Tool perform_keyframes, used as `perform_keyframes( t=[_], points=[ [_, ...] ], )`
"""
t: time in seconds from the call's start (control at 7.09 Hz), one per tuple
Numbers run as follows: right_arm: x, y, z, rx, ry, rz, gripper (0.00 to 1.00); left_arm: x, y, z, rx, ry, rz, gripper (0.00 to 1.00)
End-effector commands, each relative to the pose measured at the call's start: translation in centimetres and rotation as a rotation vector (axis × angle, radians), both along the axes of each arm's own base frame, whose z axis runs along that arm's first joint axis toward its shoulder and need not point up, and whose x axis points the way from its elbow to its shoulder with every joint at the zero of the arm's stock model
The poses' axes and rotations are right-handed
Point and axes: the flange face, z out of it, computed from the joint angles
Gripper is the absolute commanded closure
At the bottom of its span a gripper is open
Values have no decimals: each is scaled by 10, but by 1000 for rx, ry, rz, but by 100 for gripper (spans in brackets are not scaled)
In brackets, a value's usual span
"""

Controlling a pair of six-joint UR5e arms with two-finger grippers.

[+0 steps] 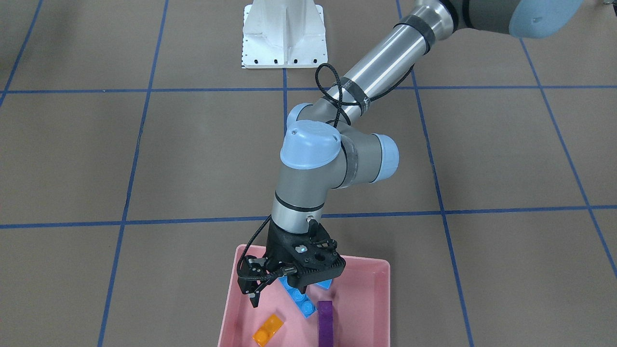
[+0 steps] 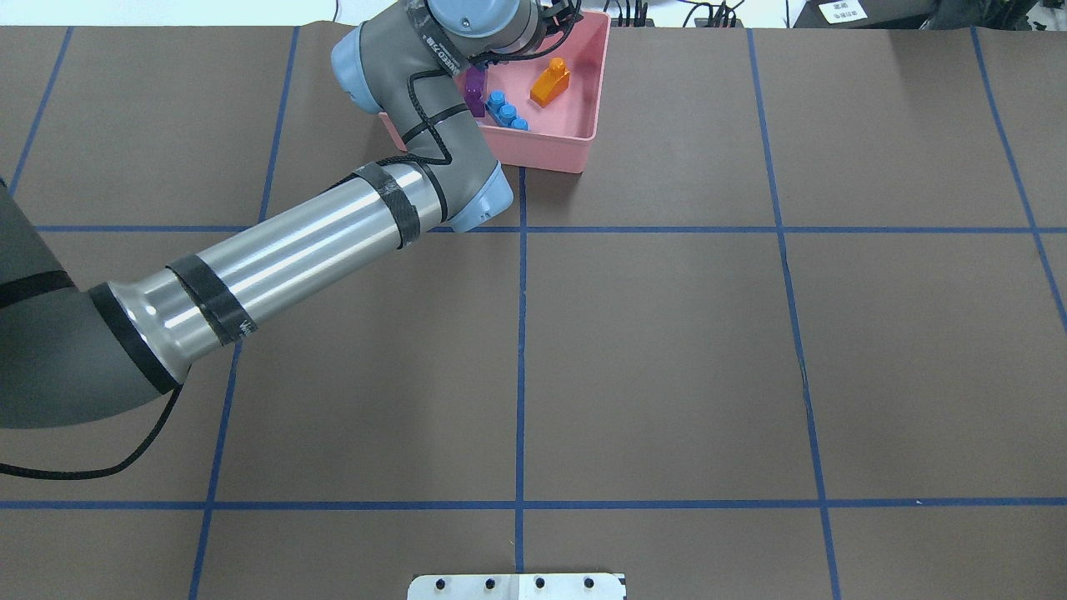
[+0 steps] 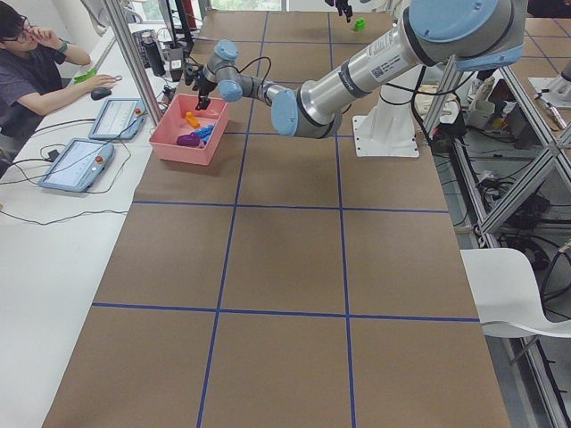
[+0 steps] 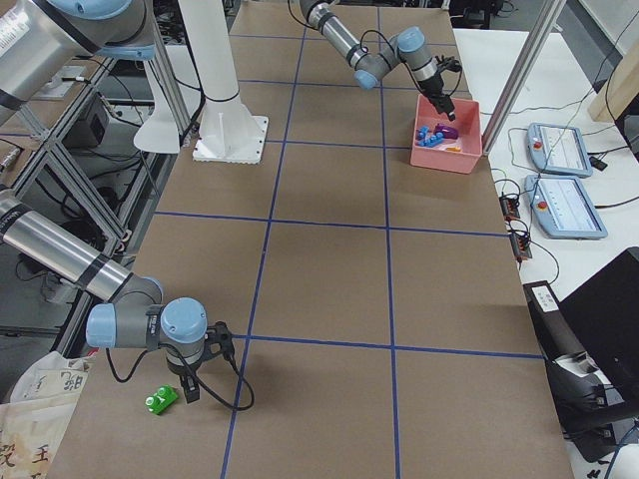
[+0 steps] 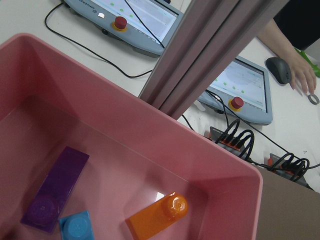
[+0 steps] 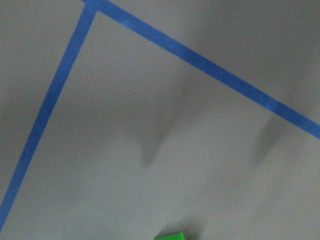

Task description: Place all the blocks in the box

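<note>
While four bricks lie inside the box, your left gripper hangs well above its floor at six o'clock of the front-facing view. Nothing shows between its fingers, and they stand wide open. The orange block sits at the gripper's seven o'clock and the long blue block partly under its fingers. The purple block lies just past that, and the short blue block peeks from under the gripper body.

Overhead, the box sits at twelve o'clock. The left arm reaches in from eight o'clock and covers its near-left corner.

From the left side, the box is at eleven o'clock, beside your tablets.

From the right side, the green block lies on the table at seven o'clock, well apart from the box at one o'clock. The right gripper stands just beside it, probably because that end suits the right arm. This view does not show whether its fingers are spread or closed.

The left wrist camera looks into the box and catches no fingers. Purple, blue and orange sit near six o'clock.

The right wrist camera shows only a green corner at six o'clock, beneath blue tape lines. Green looks like the last piece for you to fetch.
</note>
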Motion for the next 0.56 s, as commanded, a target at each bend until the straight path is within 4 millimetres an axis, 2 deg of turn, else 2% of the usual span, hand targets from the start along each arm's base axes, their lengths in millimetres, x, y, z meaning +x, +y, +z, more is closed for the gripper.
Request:
perform_keyframes(
  t=[0.0,0.42],
  points=[
    [5,21,19,-31,3,-23,0,0,1,-3,4,5,1,0],
    [6,24,30,-47,6,-25,0,2,5,-8,11,10,6,0]
  ],
)
